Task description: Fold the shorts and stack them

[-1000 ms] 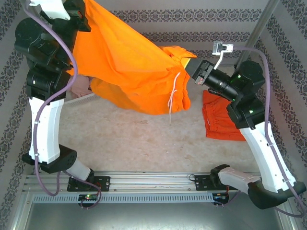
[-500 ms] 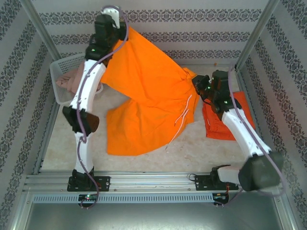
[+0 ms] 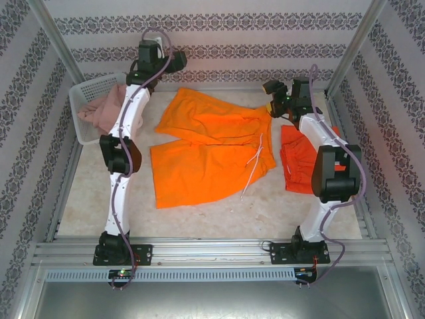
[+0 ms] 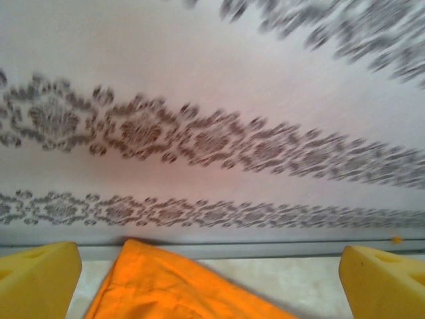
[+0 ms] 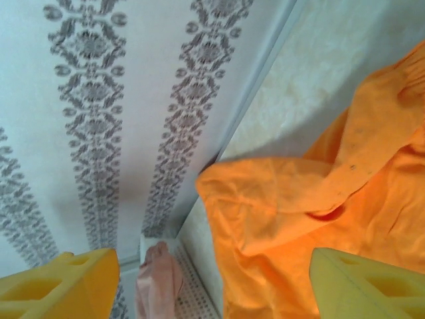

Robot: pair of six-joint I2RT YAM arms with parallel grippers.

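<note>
The bright orange shorts (image 3: 212,149) lie spread flat in the middle of the table, white drawstring (image 3: 255,159) trailing toward the front. My left gripper (image 3: 171,63) hovers open over their far left corner; in the left wrist view its yellow fingertips (image 4: 36,279) stand wide apart above that orange corner (image 4: 166,286). My right gripper (image 3: 273,93) is open by the waistband's far right end, with the orange cloth (image 5: 299,219) below its fingers (image 5: 365,286). The red-orange shorts (image 3: 302,159) lie folded at the right. The dusty pink shorts (image 3: 106,109) sit in the basket.
The white mesh basket (image 3: 86,90) stands at the back left against the patterned wall; its mesh (image 5: 192,292) and the pink cloth (image 5: 159,279) appear in the right wrist view. Metal frame posts (image 3: 352,50) rise at the back corners. Bare table lies in front of the shorts.
Both grippers opened and let go of the orange shorts, which dropped from hanging in the air to lying flat on the table. Both arms moved lower.
</note>
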